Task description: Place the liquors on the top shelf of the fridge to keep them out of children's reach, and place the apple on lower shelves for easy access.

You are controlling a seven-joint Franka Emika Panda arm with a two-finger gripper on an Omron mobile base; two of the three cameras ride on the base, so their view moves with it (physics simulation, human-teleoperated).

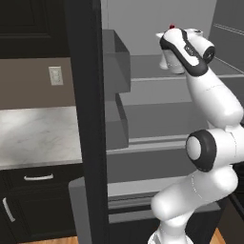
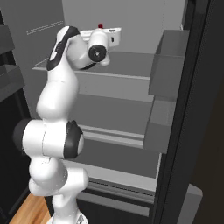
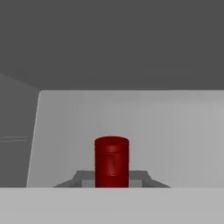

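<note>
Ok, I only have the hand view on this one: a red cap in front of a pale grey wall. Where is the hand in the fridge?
Observer: High up inside the fridge. The gripper is just above the top shelf.
Operator: Is the bottle standing on that shelf?
Observer: I cannot tell. The red cap pokes up over the hand, but the arm covers the bottle's body from both sides.
Operator: Anything below it?
Observer: Yes, lower shelves with a raised front lip, and grey door bins on a door that stands open.
</note>
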